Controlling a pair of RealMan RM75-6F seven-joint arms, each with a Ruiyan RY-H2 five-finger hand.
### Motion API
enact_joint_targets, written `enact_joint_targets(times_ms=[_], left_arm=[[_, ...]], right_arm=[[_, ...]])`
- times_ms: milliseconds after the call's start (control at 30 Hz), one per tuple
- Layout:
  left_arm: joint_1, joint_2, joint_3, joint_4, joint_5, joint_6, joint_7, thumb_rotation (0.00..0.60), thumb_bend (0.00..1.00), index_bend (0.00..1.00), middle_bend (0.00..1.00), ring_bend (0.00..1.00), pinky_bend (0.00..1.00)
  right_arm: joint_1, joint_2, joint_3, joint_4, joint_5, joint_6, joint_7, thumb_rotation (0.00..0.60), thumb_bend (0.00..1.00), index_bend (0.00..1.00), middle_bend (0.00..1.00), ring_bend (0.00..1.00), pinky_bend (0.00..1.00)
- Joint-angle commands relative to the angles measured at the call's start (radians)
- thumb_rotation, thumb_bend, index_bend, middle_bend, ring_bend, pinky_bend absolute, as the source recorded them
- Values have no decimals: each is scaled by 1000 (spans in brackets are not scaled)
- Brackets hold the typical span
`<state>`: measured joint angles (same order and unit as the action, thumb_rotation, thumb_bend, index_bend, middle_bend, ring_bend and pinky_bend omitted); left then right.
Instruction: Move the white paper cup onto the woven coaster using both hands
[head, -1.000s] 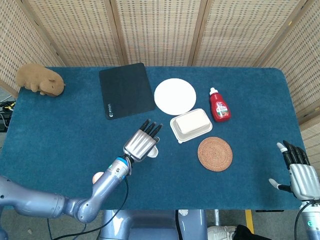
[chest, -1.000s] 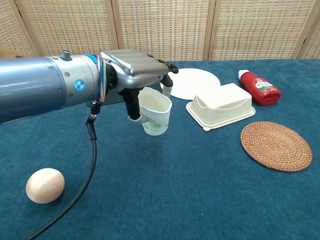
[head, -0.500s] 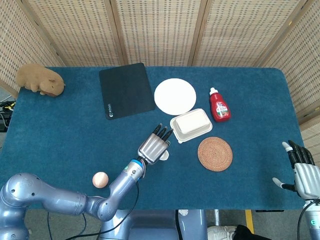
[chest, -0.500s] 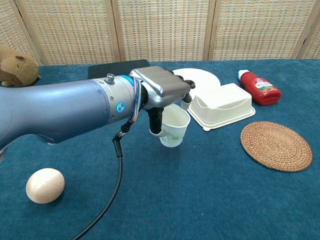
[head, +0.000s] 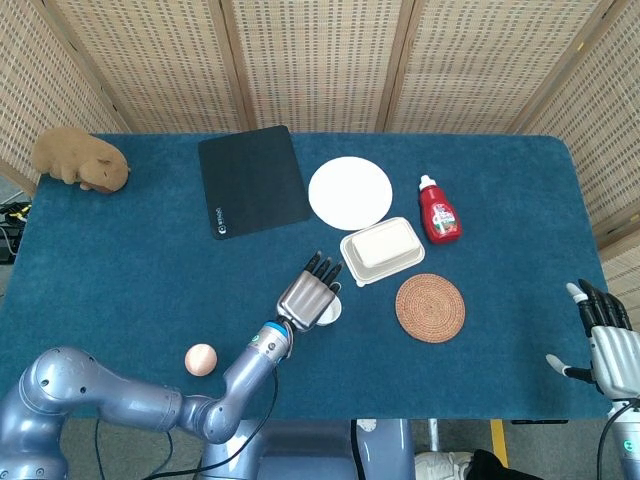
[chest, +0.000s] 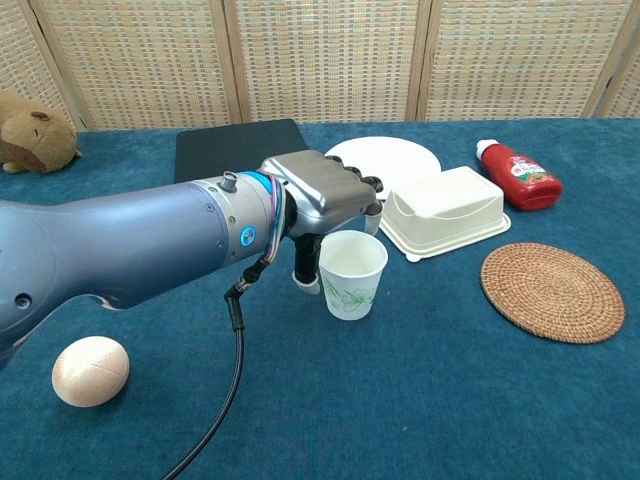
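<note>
- One plush capybara (head: 80, 160) sits at the far left corner of the blue table (head: 120, 270).
- One wooden egg (head: 201, 359) lies near the front edge, left of the action.
- One black mouse pad (head: 251, 180) is at the back, flat on the cloth.
- Left robot hand (chest: 325, 195) is over the white paper cup (chest: 352, 275). Its thumb is down the cup's left side and the other fingers reach past the rim, but I honestly can't tell if it's gripping or just hovering.
- That one cup stands upright on the table, just in front of the one white clamshell box (head: 382, 249) and well left of the woven coaster (head: 430, 308), so it's not on it yet.
- One white plate (head: 350, 192) sits behind the box.
- One red ketchup bottle (head: 438, 211) lies to the right of the plate.
- Right robot hand (head: 606, 340) is off at the table's right edge, fingers spread, holding nothing.
</note>
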<state>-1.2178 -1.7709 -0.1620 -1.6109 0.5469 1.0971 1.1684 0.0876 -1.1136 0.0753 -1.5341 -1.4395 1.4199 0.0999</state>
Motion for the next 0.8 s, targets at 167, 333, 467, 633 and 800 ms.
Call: enact_joint_targets(times_ms=[167,333,467,633,800], left_arm=[[26,40,-7,-28,41,25,-60,600,136,21,0,0,0],[73,137,-29,-121,106,68,-146,600,133,0,0,0,0],[127,232,-20,-201,178,103,-216,600,131,0,0,0,0],[229,352,32,-277,299,177,-318,600,131,0,0,0,0],[362,459,111,-301,429,256,-473,600,133,0,0,0,0]], right_arm=[[2,-3,-2,2,1,-6,-11,600,7,0,0,0,0],[2,-5,-1,-5,2,-4,-28,600,7,0,0,0,0],[3,-7,-2,-9,1,-5,-40,600,6,0,0,0,0],[7,-10,-3,-11,1,-13,-46,600,7,0,0,0,0],[11,-14,-8,-16,-5,-20,-64,600,8,0,0,0,0]])
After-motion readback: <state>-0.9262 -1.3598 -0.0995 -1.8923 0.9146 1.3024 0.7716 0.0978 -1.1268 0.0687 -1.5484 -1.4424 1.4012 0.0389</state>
